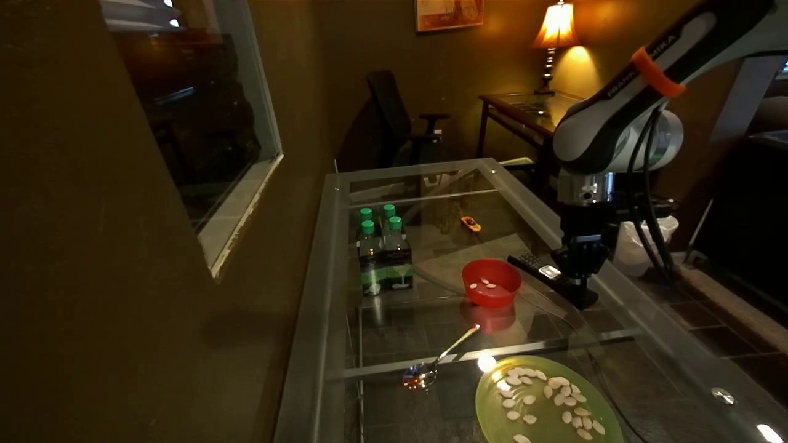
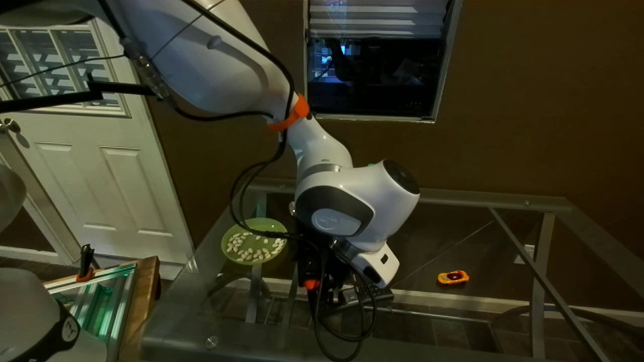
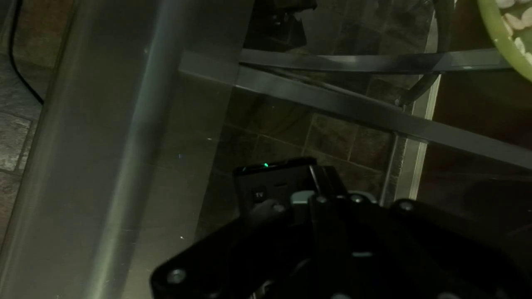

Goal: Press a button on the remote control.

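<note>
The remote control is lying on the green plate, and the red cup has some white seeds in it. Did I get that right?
Nearly! The remote control isn't on the green plate: an exterior view shows it lying on the glass table, beside the red cup. The cup does have some white seeds in it.

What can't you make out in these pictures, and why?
Wrist view: most of the remote control, and whether it's touched, hidden by the gripper.
Wrist view: most of the green plate, cut off by top and right edges.
In an exterior view: bottles, nearly all behind the robot arm.
</note>
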Robot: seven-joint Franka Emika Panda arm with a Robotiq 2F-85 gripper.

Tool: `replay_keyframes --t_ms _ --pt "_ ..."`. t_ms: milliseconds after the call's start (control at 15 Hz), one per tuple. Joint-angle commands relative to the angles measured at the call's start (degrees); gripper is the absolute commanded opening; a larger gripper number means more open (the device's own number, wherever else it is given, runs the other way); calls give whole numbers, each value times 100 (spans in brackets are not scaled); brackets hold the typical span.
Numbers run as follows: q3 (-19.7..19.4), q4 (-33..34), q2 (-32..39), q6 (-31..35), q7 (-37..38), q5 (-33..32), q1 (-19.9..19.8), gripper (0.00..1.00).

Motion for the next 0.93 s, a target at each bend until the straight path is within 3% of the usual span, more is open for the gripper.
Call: replay_keyframes --t_ms 0,867 --pt "67 -5 -118 -204 198 47 -53 0" --pt "-13 74 -79 -466 711 -52 -11 0"
